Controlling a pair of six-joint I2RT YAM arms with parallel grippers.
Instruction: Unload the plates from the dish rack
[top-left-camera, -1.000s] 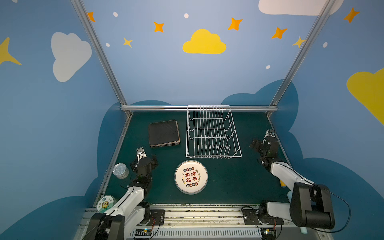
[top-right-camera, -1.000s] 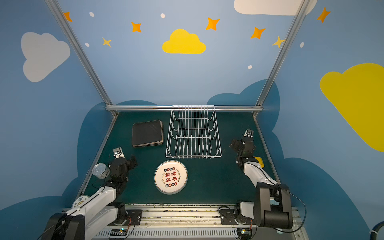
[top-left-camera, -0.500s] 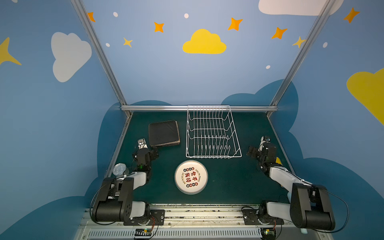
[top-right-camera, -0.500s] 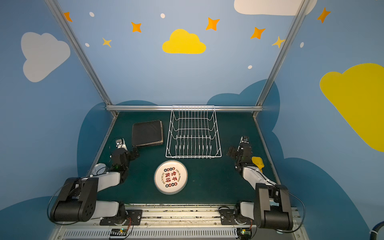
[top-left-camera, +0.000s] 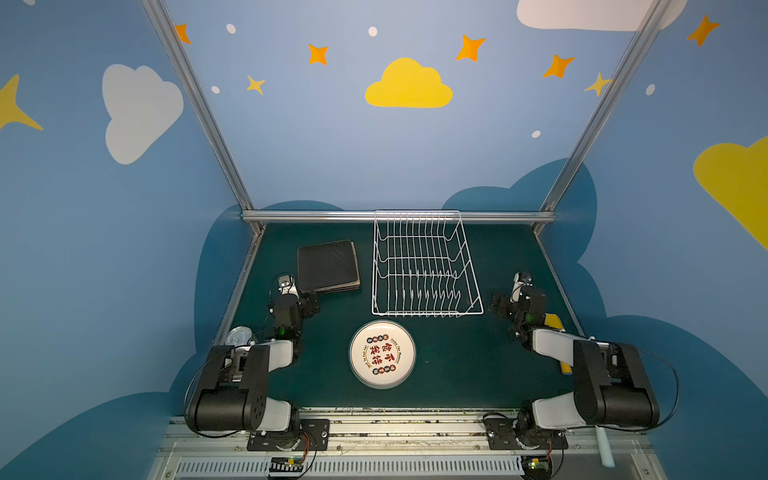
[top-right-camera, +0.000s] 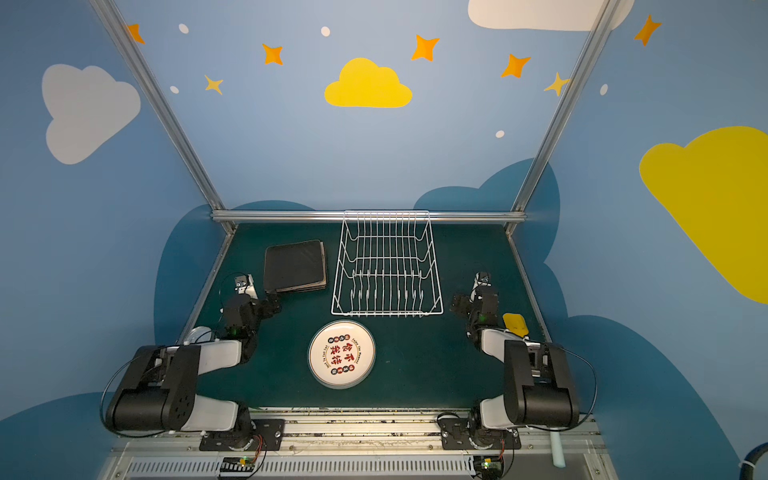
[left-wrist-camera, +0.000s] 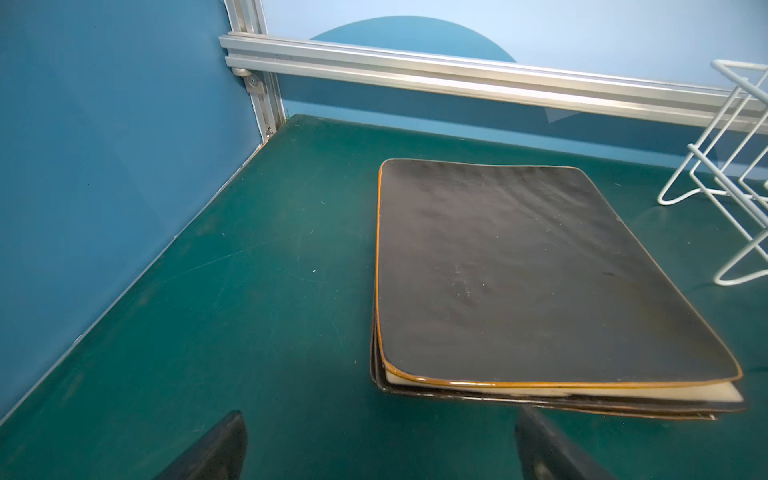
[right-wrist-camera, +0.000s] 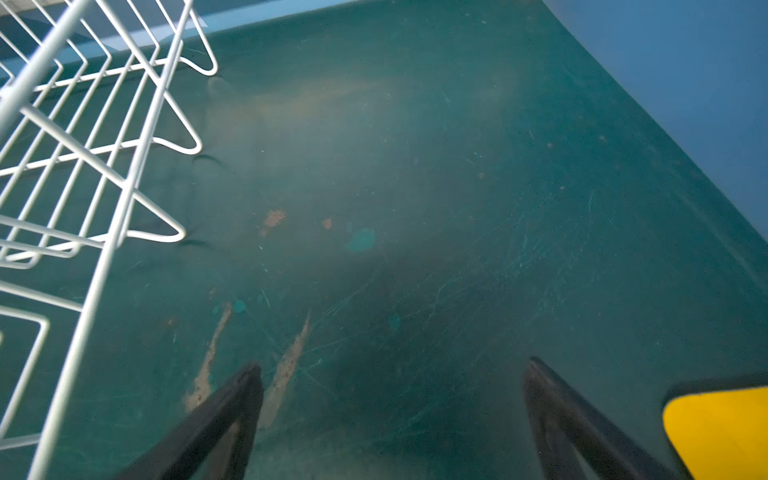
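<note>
In both top views the white wire rectangular dish rack stands at twelve o'clock on the dark green table. No plate shows between its tines, so the unloading looks finished. The square black-backed plates lie face down in a stack at ten o'clock, apart from the rack. The round cream-white plate with a red-black printed centre lies flat at six o'clock, near the rack's front edge. Both pairs of jaws stand wide open and hold nothing: the left jaws hover just beside the stack's near corner, and the right jaws sit at four o'clock near the rack's front corner, with a yellow spatula just beside them. The left wrist view shows the top square plate lying skewed on those beneath, so a careless sweep of the left jaws could, I judge, shove it off. The right jaws could likewise snag the rack's wire feet and drag it, or knock the spatula.
</note>
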